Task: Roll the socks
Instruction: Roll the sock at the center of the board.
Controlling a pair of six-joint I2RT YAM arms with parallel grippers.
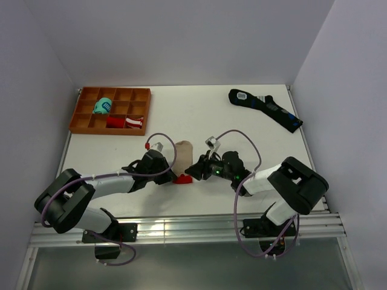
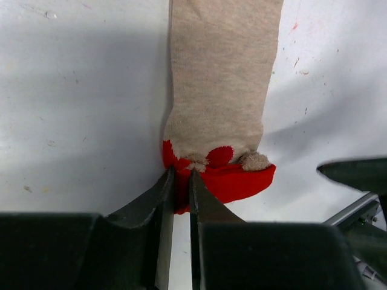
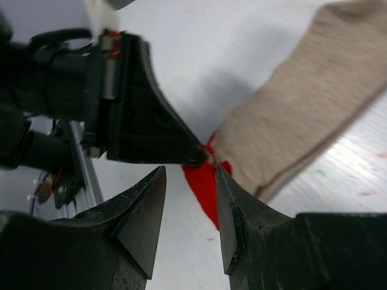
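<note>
The tan socks (image 1: pixel 183 151) lie flat mid-table, their red end (image 1: pixel 182 179) toward the arms. In the left wrist view the beige fabric (image 2: pixel 224 78) runs away from me and the red end (image 2: pixel 239 181) has small white marks. My left gripper (image 2: pixel 180 173) is shut on the left corner of the red end; it also shows in the top view (image 1: pixel 173 176). My right gripper (image 3: pixel 190 172) is open, its jaws still short of the red end (image 3: pixel 202 193), and faces the left gripper (image 3: pixel 151 127). It shows in the top view (image 1: pixel 193 171).
An orange compartment tray (image 1: pixel 87 124) at the back left holds a teal bundle (image 1: pixel 103 106) and a red-and-white bundle (image 1: pixel 126 122). A long black sock (image 1: pixel 266 109) lies at the back right. The metal rail (image 1: pixel 181 226) runs along the near edge.
</note>
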